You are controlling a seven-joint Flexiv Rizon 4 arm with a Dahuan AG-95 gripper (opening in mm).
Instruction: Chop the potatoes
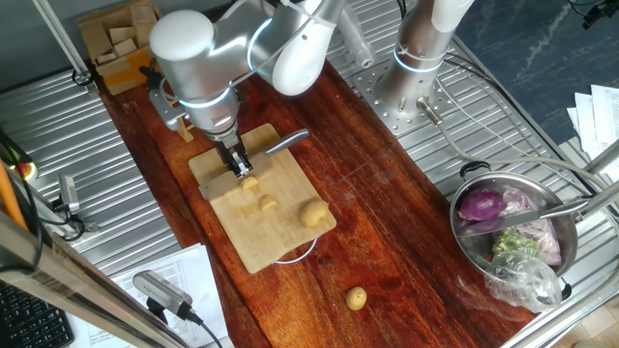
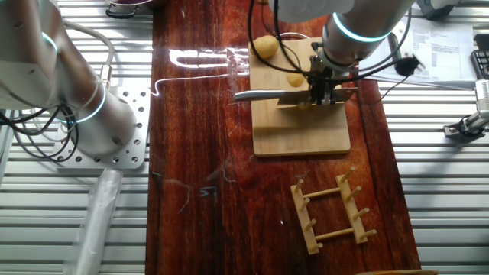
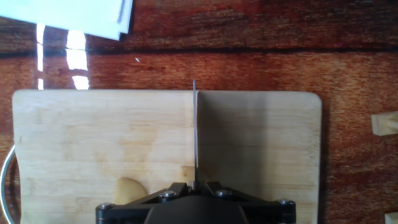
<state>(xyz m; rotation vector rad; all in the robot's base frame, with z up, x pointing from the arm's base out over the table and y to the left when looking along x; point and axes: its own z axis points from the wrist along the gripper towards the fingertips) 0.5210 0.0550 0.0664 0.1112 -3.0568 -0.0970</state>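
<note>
The gripper is pinching a knife by its blade, and the handle is sticking out clear of its fingers in both fixed views. In the hand view the blade is showing only as a thin edge-on line running up the middle of the cutting board, and the gripper body is cutting off the lower edge of the picture.

Four potatoes are showing in one fixed view. Three are lying on the cutting board: a small one right under the gripper and touching the blade, another small one just beside it, and a larger one near the board's edge. The fourth is lying apart on the desk. In the hand view only parts of two potatoes are peeking out beside the gripper.

One metal pot is standing well apart, holding one purple onion and some greens that are hard to make out. Printed sheets are lying at the desk's edges, their writing too small to read.
</note>
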